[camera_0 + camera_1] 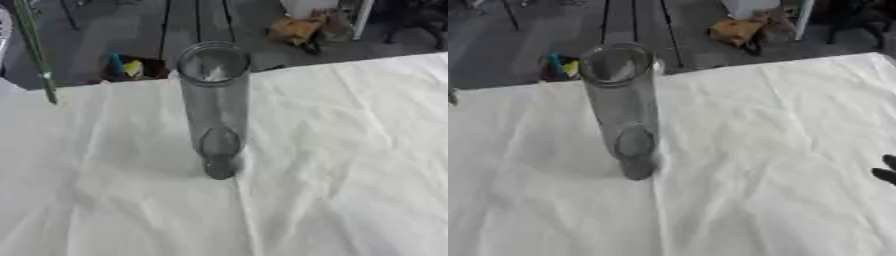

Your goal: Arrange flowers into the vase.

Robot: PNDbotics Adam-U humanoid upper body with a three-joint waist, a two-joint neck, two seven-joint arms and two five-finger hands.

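Smoky grey glass forms the vase (213,105), a tall cylinder that is seen standing upright on the white cloth (332,165) that covers the table. It is placed a little toward nine o'clock of the cloth's middle, with its open mouth lying toward twelve o'clock and its base toward six o'clock in the tilted view. Only a whitish patch is seen inside it.

A thin green stem (35,52) is shown at about ten o'clock in the left eye view, slanting down from the top edge to a point just over the cloth's far border, well apart from the vase. What holds it cannot be made out.

Only dark fingertips of the right hand (885,169) are seen, at three o'clock in the right eye view, over the cloth; whether the hand is open or closed cannot be told. The left hand is not shown.
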